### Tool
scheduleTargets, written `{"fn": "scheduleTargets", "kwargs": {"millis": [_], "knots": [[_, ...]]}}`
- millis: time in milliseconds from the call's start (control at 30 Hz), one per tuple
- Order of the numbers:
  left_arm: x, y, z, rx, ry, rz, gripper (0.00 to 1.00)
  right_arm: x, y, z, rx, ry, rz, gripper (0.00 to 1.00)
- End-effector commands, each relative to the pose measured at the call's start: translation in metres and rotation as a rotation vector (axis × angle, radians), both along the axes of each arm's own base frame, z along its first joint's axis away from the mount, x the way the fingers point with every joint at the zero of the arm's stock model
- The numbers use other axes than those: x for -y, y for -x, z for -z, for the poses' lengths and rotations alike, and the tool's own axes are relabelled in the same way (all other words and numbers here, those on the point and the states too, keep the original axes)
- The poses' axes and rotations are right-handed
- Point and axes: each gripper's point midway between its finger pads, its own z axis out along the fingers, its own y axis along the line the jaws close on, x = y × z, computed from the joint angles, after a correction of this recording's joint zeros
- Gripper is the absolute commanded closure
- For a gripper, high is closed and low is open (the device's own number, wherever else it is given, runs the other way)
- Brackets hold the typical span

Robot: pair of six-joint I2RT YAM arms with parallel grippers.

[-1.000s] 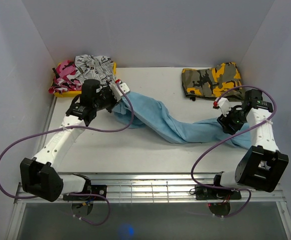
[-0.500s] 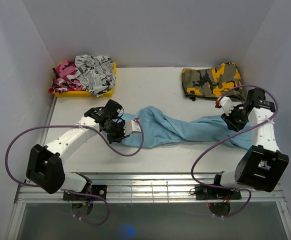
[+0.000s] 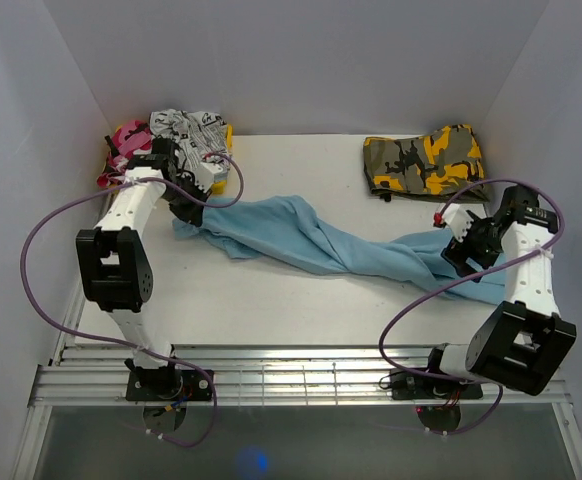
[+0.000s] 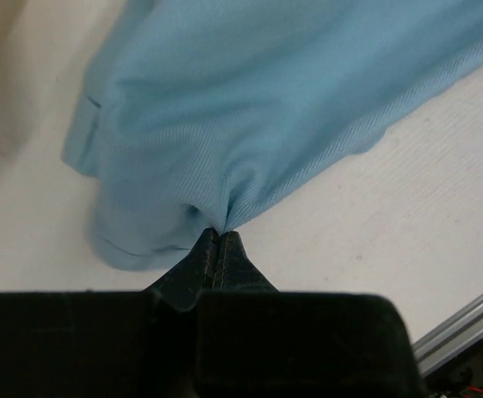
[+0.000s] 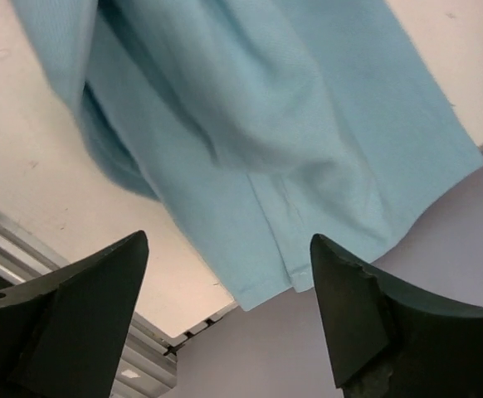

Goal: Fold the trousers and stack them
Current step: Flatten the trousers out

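The light-blue trousers (image 3: 311, 240) lie stretched and twisted across the table from far left to the right edge. My left gripper (image 3: 189, 212) is shut on the trousers' left end; the left wrist view shows the closed tips (image 4: 218, 236) pinching a fold of the blue cloth (image 4: 250, 99). My right gripper (image 3: 461, 252) is open above the trousers' right end. In the right wrist view the fingers (image 5: 358, 315) stand wide apart, with the hem of the blue cloth (image 5: 291, 166) below them at the table's right edge.
A yellow tray (image 3: 216, 178) at the back left holds pink and black-and-white garments (image 3: 186, 135). A folded camouflage garment (image 3: 421, 160) lies at the back right. White walls close in on the left, back and right. A metal rail (image 3: 301, 375) runs along the near edge.
My left gripper has swung with the trousers' end from the table's middle left back to the far left, near the tray. The cloth is drawn out longer. My right gripper shifted slightly.
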Motion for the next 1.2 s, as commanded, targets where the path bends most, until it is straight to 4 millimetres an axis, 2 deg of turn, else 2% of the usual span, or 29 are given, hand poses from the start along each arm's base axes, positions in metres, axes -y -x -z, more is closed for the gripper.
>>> {"fn": "scheduleTargets", "kwargs": {"millis": [0,33,67,100,200,233,300,333,533,633,733,800,867,900,933,967,1000,1033,1067,1100,1133,1167], "knots": [[-0.015,0.01,-0.006,-0.046,-0.012,-0.059,1.0,-0.019,0.035,0.018,-0.112,-0.079,-0.066,0.14],[-0.017,0.01,-0.006,-0.044,-0.01,-0.066,1.0,-0.019,0.035,0.022,-0.101,-0.075,-0.069,0.05],[-0.019,0.011,-0.006,-0.037,-0.014,-0.07,1.0,-0.019,0.037,0.027,-0.094,-0.068,-0.074,0.07],[-0.023,0.01,-0.005,-0.03,-0.024,-0.078,1.0,-0.021,0.045,0.04,-0.102,-0.064,-0.093,0.09],[-0.038,0.013,0.002,-0.029,-0.075,-0.111,1.0,-0.014,0.041,0.056,-0.033,0.002,-0.158,0.08],[-0.04,0.015,0.006,-0.038,-0.084,-0.114,1.0,-0.015,0.049,0.066,-0.04,0.009,-0.181,0.07],[-0.064,0.019,0.011,-0.061,-0.089,-0.179,1.0,-0.01,0.053,0.072,-0.03,0.026,-0.204,0.07],[-0.067,0.022,0.012,-0.068,-0.085,-0.185,1.0,-0.009,0.055,0.076,-0.027,0.029,-0.22,0.07],[-0.065,0.043,0.018,-0.096,-0.039,-0.191,1.0,-0.001,0.025,0.082,0.114,0.032,-0.21,0.1],[-0.063,0.043,0.016,-0.089,-0.025,-0.206,1.0,-0.01,0.033,0.101,0.076,0.0,-0.256,0.1],[-0.062,0.041,0.013,-0.085,-0.007,-0.222,1.0,-0.016,0.041,0.113,0.019,-0.044,-0.265,0.09],[-0.06,0.04,0.011,-0.082,0.005,-0.224,1.0,-0.011,0.042,0.122,0.008,-0.027,-0.24,0.02],[-0.06,0.038,0.01,-0.071,0.007,-0.231,1.0,-0.003,0.034,0.124,0.017,0.0,-0.204,0.28],[-0.06,0.038,0.009,-0.068,0.006,-0.232,1.0,0.003,0.026,0.117,0.021,-0.007,-0.163,0.6],[-0.06,0.038,0.009,-0.067,0.005,-0.233,1.0,0.004,0.024,0.111,0.018,-0.022,-0.154,0.74],[-0.061,0.039,0.009,-0.069,0.003,-0.234,1.0,-0.004,0.032,0.103,-0.017,-0.082,-0.148,0.82],[-0.062,0.039,0.008,-0.063,-0.001,-0.237,1.0,-0.004,0.033,0.093,-0.018,-0.109,-0.137,0.9],[-0.063,0.04,0.007,-0.057,-0.003,-0.236,1.0,0.005,0.021,0.066,0.029,-0.102,-0.128,0.92],[-0.063,0.039,0.008,-0.05,-0.005,-0.235,1.0,0.001,0.02,0.052,0.046,-0.143,-0.135,0.92],[-0.065,0.042,0.01,-0.055,-0.012,-0.241,1.0,-0.006,0.038,0.04,-0.011,-0.207,-0.115,0.92],[-0.064,0.042,0.01,-0.048,-0.011,-0.239,1.0,-0.001,0.031,0.016,0.029,-0.195,-0.145,0.92],[-0.064,0.041,0.01,-0.039,-0.01,-0.239,1.0,-0.003,0.036,0.007,0.021,-0.216,-0.152,0.92]]}}
